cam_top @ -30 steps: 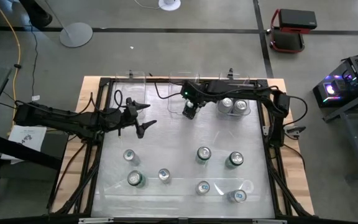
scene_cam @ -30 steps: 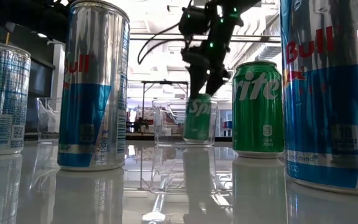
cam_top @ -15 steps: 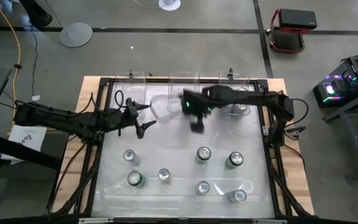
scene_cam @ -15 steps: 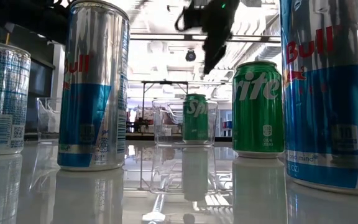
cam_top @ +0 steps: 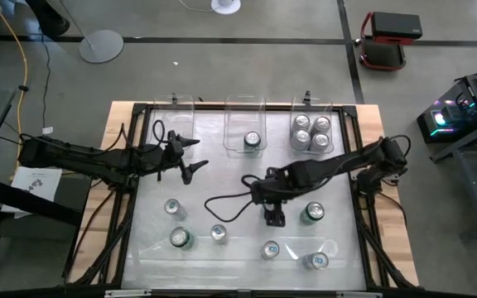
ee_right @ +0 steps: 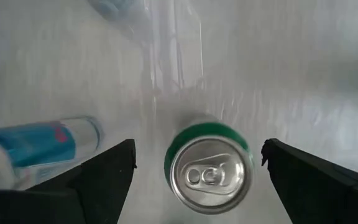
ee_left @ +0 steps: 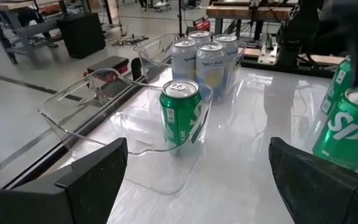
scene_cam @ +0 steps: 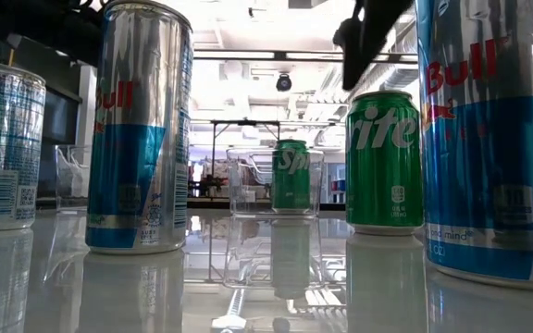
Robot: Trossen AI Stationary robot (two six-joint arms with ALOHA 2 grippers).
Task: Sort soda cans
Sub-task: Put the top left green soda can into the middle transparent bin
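My right pincer (cam_top: 272, 217) hangs over a green can (ee_right: 210, 169) in the middle of the desk (cam_top: 222, 178), fingers spread wide with the can's silver top centred between them. The left pincer (cam_top: 190, 156) waits near the left-hand bins, also spread and holding nothing.

The risk I see is in the descent. If I drop off-centre, a fingertip could land on the rim and tip the can. Another green can (cam_top: 311, 213) stands just to the right, so a wide approach might knock it.

The right wrist view gives me the alignment, which the high view hides under the arm. Only the high view shows the sorting so far: one green can (cam_top: 252, 140) in the middle bin (cam_top: 243, 109), four silver ones (cam_top: 312, 133) in the right bin, seven loose cans nearer me.
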